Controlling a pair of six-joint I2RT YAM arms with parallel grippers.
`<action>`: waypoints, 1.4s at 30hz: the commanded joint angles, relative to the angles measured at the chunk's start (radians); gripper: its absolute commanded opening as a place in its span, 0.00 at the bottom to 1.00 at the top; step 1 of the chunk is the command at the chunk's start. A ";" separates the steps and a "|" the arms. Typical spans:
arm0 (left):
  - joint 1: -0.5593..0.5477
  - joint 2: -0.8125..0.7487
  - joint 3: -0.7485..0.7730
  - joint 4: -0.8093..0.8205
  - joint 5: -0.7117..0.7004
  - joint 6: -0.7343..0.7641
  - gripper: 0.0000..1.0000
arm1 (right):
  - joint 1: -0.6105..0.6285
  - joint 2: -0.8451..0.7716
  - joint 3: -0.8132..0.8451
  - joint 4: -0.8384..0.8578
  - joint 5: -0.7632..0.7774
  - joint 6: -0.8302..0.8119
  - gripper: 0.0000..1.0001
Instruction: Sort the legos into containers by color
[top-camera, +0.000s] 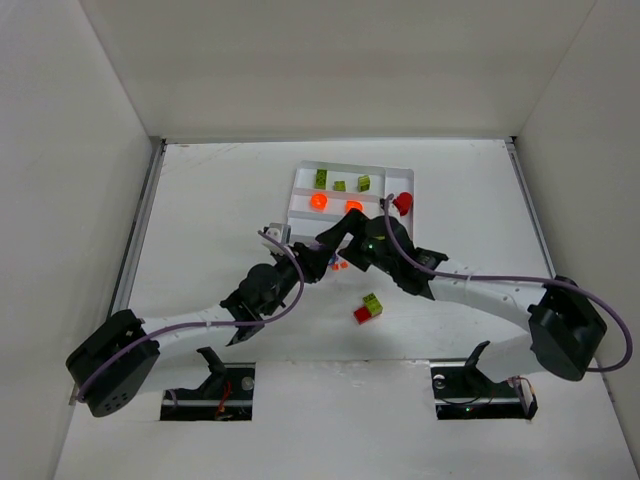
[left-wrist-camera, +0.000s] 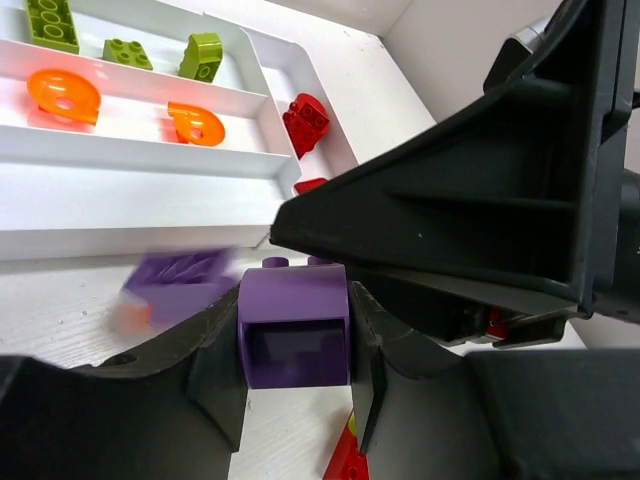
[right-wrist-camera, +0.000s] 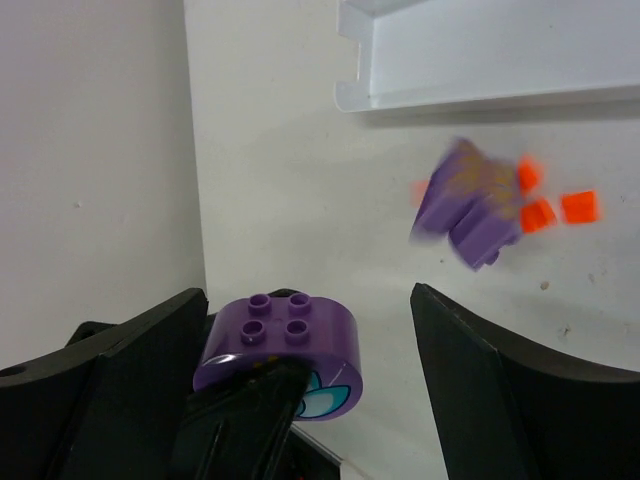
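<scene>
Purple brick (left-wrist-camera: 293, 325) (rounded) in left gripper (left-wrist-camera: 296, 345)

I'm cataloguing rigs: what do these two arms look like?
Both the left arm and right arm have white tubular links, bulky black joint housings and a purple cable looped alongside. The right gripper is black, with broad wedge-shaped fingers.

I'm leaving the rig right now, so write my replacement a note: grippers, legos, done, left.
Left gripper: shut on a purple brick, near the tray.
Right gripper: open, empty, its fingers either side of that brick, not touching.
Done: three green legos in the far slot, two orange rounds in the next, two red pieces in the end slot.
Left: the held brick, a blurred second purple brick, small orange pieces, a green brick and a red brick loose on the table.
</scene>
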 joint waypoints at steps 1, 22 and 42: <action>0.005 -0.019 -0.001 0.072 0.023 0.006 0.24 | -0.001 -0.051 -0.011 0.067 0.003 -0.008 0.89; 0.192 0.078 0.103 -0.109 0.073 -0.069 0.23 | -0.133 -0.159 -0.198 0.061 0.043 -0.152 0.56; 0.268 0.549 0.723 -0.630 0.053 0.043 0.30 | -0.127 -0.309 -0.378 0.061 0.140 -0.301 0.49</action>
